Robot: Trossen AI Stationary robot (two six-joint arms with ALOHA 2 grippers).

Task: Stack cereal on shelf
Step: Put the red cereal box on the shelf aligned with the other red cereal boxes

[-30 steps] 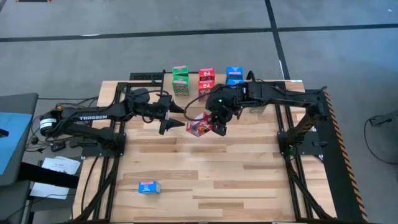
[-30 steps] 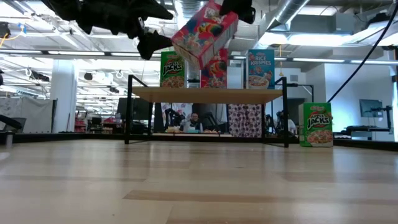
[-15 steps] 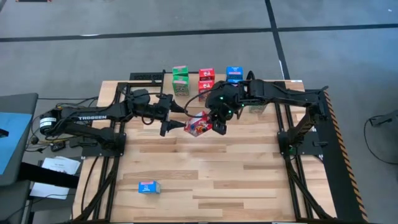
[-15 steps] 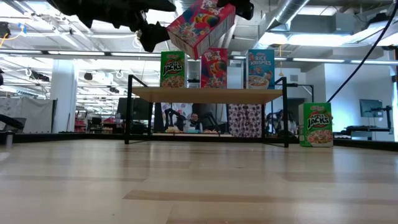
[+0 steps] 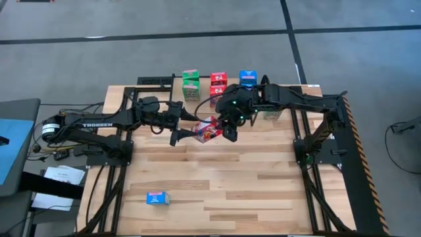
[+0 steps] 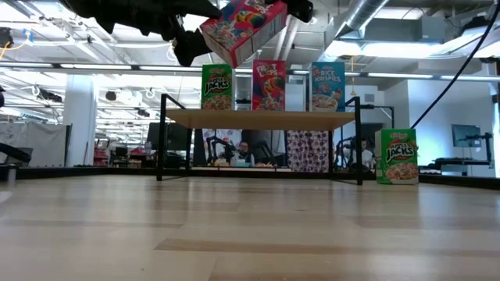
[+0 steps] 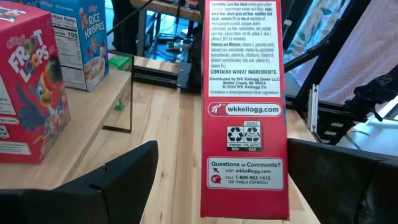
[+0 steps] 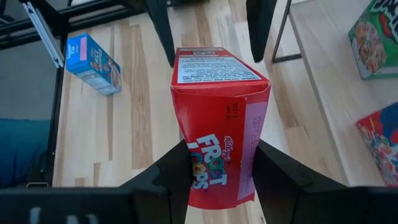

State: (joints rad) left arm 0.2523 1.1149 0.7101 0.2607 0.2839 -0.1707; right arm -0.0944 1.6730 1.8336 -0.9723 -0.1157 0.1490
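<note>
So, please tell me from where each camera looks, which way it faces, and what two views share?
High view: above the table, facing straight down; both arms show.
Low view: at tabletop height, facing level toward the shelf; arms enter from above.
Left wrist view: behind the open left gripper, fingers either side of the red box.
Right wrist view: behind the right gripper, shut on the red box.
All four views share that box.
</note>
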